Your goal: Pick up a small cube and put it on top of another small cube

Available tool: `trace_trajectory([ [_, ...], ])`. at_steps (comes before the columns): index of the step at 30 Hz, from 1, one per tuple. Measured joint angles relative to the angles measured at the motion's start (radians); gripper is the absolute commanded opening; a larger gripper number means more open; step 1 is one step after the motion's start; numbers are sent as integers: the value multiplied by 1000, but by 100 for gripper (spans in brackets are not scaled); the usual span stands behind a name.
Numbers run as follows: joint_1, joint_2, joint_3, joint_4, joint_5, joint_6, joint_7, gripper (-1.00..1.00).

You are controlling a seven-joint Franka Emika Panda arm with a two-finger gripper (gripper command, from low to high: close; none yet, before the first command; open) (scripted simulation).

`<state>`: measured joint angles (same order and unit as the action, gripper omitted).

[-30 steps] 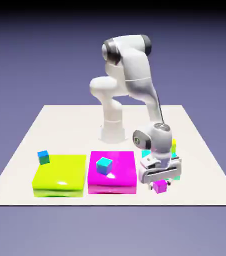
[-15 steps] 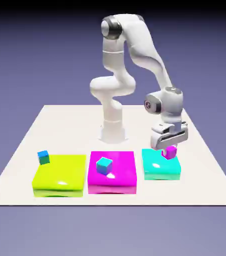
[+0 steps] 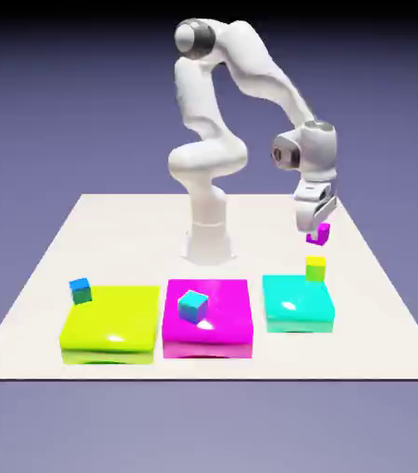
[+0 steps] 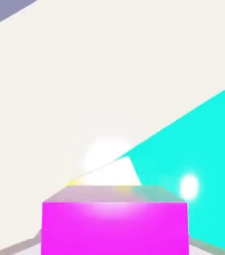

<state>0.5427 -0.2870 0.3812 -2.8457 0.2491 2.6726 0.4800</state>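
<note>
one white jointed robot arm (image 3: pixel 211 139), reaching over a pale table (image 3: pixel 129 240). one flat glossy cyan slab (image 3: pixel 296 300), on the table. one two-finger gripper (image 3: pixel 314 233), jaws closed on a small magenta cube (image 3: pixel 318 235), held in the air above a small yellow-topped cube (image 3: pixel 315 269) at the slab's far edge.

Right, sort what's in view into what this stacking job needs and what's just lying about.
For the job:
- small magenta cube, held by the gripper
- small yellow-topped cube, the likely base

Just lying about:
- small blue-topped cube
- small cyan-topped cube
- yellow-green slab
- large magenta slab
- cyan slab
</note>
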Motion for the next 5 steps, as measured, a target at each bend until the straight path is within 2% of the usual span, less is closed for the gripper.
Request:
trace_trajectory([
  [2,-5,72,8,-8,-15,80,11,-100],
  [3,-7,101,11,-11,-21,111,16,100],
  [5,-8,101,12,-11,-20,111,16,100],
])
